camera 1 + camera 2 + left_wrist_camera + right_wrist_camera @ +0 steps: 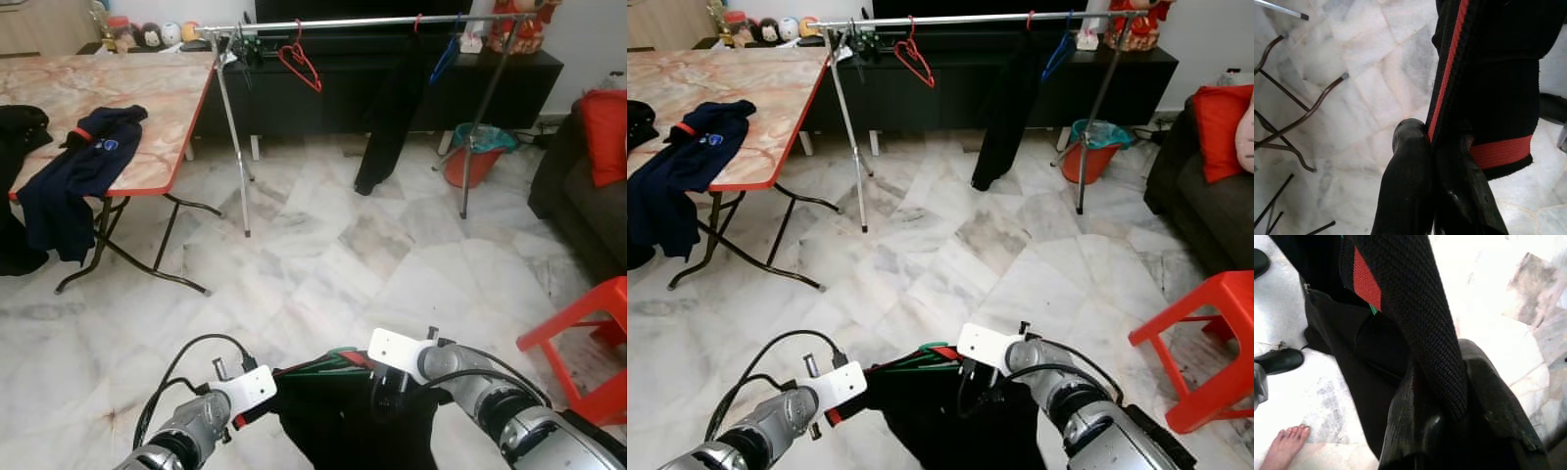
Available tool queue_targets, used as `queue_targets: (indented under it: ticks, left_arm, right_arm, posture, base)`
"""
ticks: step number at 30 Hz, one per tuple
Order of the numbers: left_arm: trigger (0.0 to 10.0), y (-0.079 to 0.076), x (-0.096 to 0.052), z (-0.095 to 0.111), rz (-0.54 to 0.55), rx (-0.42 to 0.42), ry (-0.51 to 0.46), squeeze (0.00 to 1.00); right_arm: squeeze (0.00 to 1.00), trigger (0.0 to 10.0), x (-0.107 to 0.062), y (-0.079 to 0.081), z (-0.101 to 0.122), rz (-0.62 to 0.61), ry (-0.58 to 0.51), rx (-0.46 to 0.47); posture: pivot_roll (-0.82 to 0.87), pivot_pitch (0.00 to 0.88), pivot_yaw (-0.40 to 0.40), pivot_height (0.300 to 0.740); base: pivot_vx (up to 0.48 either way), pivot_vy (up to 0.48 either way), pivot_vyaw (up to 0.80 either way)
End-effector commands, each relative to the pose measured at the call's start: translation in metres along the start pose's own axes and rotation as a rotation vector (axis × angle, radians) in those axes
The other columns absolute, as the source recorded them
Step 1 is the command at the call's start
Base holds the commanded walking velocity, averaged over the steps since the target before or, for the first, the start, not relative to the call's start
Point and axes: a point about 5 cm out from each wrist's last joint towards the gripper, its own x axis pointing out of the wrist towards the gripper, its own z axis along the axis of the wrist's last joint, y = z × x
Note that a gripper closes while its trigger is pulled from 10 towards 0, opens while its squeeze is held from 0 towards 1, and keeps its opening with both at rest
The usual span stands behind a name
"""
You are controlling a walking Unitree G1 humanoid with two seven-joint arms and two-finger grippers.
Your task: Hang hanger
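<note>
Left eye view: both arms reach in from 6 o'clock, holding a black garment [353, 416] with red trim stretched between them over the marble floor [323, 264]. A green hanger [328, 363] peeks out at the garment's top edge, between the 2 wrists. The left gripper [238, 423] sits at 7 o'clock and the right gripper [390, 384] at 5 o'clock. At 12 o'clock stands a metal clothes rack [343, 23] carrying a red hanger [300, 61], a hung black garment [390, 113] and a blue hanger [444, 59]. A folding table [118, 93] at 10 o'clock bears a navy jacket [83, 166] draped over its red edge. An orange bucket [472, 157] stands at 2 o'clock and a red stool [586, 338] at 4 o'clock.

Right eye view: the same scene; a dark sofa [1200, 206] with a red cushion [1222, 127] lies at 3 o'clock.

Left wrist view: the 2 black fingers [1408, 186] are pressed together, pinching the garment's red-striped edge near its red cuff band [1501, 152].

Right wrist view: the fingers [1415, 426] are clamped on a fold of black mesh fabric. A person's bare foot [1286, 445] rests on the floor at 8 o'clock, beside the robot's own black foot [1278, 360].
</note>
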Motion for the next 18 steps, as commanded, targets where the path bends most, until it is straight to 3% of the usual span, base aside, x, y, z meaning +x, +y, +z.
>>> queue_targets:
  ticks: [1,3,4,6,7,8,9,10,11,14,18]
  left_arm:
    - [10.0,-0.016,-0.02,-0.091,-0.071,-0.083,0.353,0.0]
    - [10.0,-0.016,-0.02,-0.091,-0.075,-0.092,0.353,0.0]
    - [10.0,-0.018,-0.02,-0.092,-0.079,-0.139,0.354,0.0]
    - [10.0,-0.023,-0.021,-0.095,-0.09,-0.289,0.349,0.0]
    - [10.0,-0.028,-0.022,-0.096,-0.098,-0.43,0.335,0.0]
    - [10.0,-0.028,-0.022,-0.096,-0.098,-0.43,0.335,0.0]
    - [10.0,-0.033,-0.022,-0.094,-0.102,-0.595,0.295,0.0]
    - [10.0,-0.033,-0.022,-0.094,-0.102,-0.595,0.295,0.0]
    - [10.0,-0.038,-0.021,-0.089,-0.126,-0.756,0.217,0.0]
    - [10.0,-0.04,-0.021,-0.084,-0.158,-0.837,0.145,0.0]
    - [10.0,-0.041,-0.02,-0.076,-0.215,-0.875,0.07,0.0]
  right_arm:
    - [0.0,10.0,-0.013,-0.014,-0.056,-0.112,0.213,0.167]
    - [0.0,10.0,-0.013,-0.013,-0.056,-0.114,0.212,0.171]
    - [0.0,10.0,-0.012,-0.01,-0.056,-0.112,0.214,0.171]
    - [0.0,10.0,-0.01,-0.003,-0.058,-0.095,0.222,0.175]
    - [0.0,10.0,-0.009,0.003,-0.06,-0.082,0.233,0.185]
    - [0.0,10.0,-0.009,0.003,-0.06,-0.082,0.233,0.185]
    - [0.0,10.0,-0.007,0.01,-0.062,-0.073,0.244,0.188]
    - [0.0,10.0,-0.007,0.01,-0.062,-0.073,0.244,0.188]
    - [0.0,10.0,-0.006,0.016,-0.062,-0.063,0.251,0.206]
    - [0.0,10.0,-0.004,0.024,-0.063,-0.052,0.26,0.224]
    - [0.0,10.0,-0.001,0.039,-0.064,-0.035,0.274,0.256]
  posture:
    - [0.04,0.0,0.0,0.74]
    - [0.04,0.0,0.0,0.74]
    - [0.04,0.0,0.002,0.74]
    - [0.04,0.0,0.001,0.74]
    - [0.04,0.0,0.001,0.74]
    - [0.04,0.0,0.001,0.74]
    - [0.05,0.0,-0.002,0.74]
    - [0.05,0.0,-0.002,0.74]
    - [0.05,0.0,-0.006,0.74]
    - [0.07,0.0,-0.012,0.74]
    - [0.08,0.0,-0.015,0.74]
  base:
    - [0.0,0.0,0.0]
    - [0.0,0.0,0.0]
    - [0.0,0.0,0.0]
    - [0.0,0.0,0.0]
    - [0.0,0.0,0.0]
    - [0.0,0.0,0.0]
    - [0.0,0.0,0.0]
    - [0.0,0.0,0.0]
    - [0.0,0.0,0.0]
    - [0.0,0.0,0.0]
    - [0.0,0.0,0.0]
